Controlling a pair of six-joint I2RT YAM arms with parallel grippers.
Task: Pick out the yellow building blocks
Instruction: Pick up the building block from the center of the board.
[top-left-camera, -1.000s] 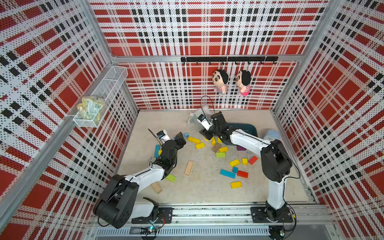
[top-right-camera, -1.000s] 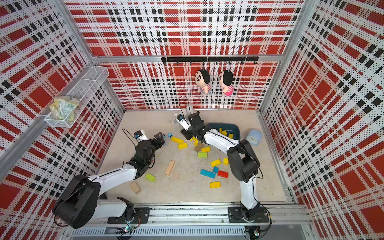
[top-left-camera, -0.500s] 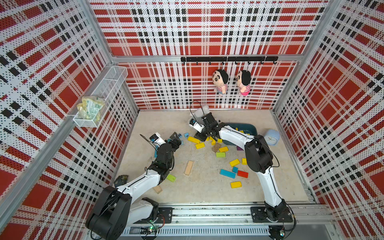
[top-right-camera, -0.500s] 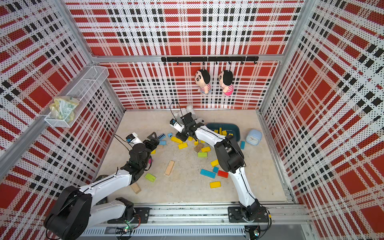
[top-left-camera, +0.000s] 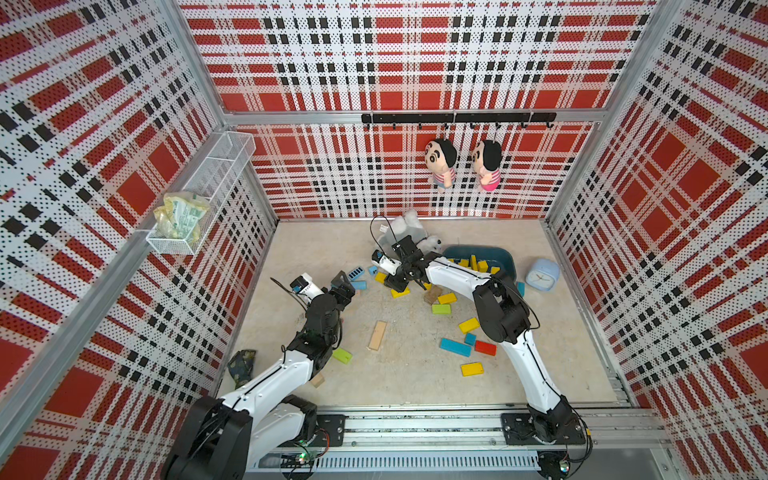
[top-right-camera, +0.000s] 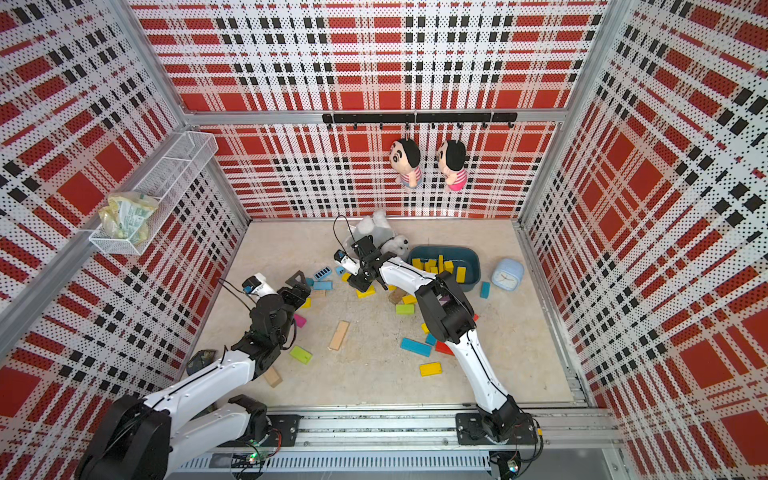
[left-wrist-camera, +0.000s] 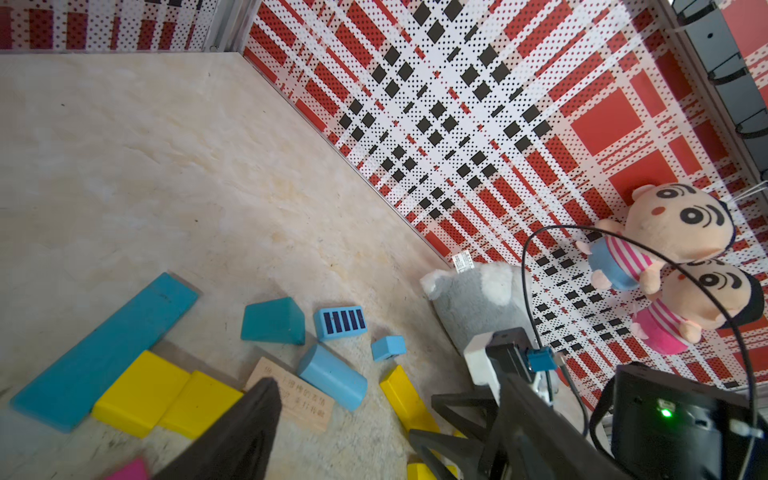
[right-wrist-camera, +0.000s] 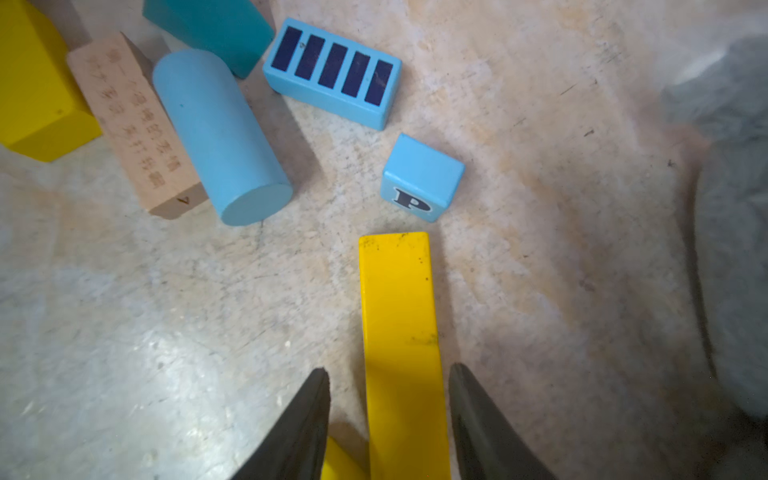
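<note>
Bar (right-wrist-camera: 398, 299): yellow, flat, glossy, scuffed | right claw (right-wrist-camera: 388, 368): straddling, seemingly loose

Left hand (top-left-camera: 344, 286) wide — right hand (right-wrist-camera: 387, 369) low; jaws half-apart

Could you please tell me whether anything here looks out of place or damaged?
A grey plush lies slumped on the floor by the back wall; it is no block, so it looks out of place. The yellow bar between the open fingers of the right hand carries dark scuff marks. Nothing looks spilled or broken.
</note>
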